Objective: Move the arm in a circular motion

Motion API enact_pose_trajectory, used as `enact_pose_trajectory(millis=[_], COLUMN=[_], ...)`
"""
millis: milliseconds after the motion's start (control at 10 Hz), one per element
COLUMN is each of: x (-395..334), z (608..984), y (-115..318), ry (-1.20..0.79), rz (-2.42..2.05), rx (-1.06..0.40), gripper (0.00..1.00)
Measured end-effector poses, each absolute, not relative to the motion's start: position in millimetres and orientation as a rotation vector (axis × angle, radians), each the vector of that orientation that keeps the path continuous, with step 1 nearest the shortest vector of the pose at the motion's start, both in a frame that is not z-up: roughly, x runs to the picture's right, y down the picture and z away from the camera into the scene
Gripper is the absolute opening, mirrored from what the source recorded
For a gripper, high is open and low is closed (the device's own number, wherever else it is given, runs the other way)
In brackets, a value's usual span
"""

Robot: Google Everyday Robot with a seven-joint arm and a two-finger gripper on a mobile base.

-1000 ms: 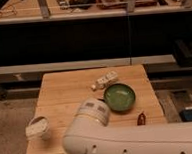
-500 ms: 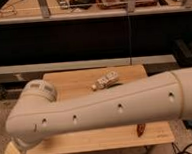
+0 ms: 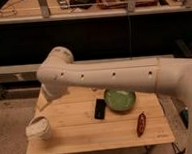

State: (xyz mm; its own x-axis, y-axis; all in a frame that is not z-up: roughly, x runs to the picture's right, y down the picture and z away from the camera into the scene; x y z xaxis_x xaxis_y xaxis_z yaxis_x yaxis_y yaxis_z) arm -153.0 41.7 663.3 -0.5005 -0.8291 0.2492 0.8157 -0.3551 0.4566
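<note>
Glossy tubular arm (image 3: 109, 76) spans the table; pale rounded pincer (image 3: 38, 128) back left.

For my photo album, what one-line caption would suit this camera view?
White arm sweeps across a wooden table holding a green bowl, its gripper at the back left.

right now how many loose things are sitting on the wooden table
5: a white cup front left, a green bowl right of centre, a black phone-like slab beside its left edge, a red-brown item front right, a white bottle mostly hidden behind the arm. The arm may hide more; its gripper is back left.
</note>
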Motion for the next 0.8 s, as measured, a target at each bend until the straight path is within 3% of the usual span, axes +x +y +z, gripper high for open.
enact_pose_trajectory(millis=[400, 800], x=[65, 198], z=[709, 729], y=[-22, 1], ry=[-0.464, -0.415], rz=[-1.712, -1.542], rx=[-0.121, -0.271], gripper=[0.80, 0.80])
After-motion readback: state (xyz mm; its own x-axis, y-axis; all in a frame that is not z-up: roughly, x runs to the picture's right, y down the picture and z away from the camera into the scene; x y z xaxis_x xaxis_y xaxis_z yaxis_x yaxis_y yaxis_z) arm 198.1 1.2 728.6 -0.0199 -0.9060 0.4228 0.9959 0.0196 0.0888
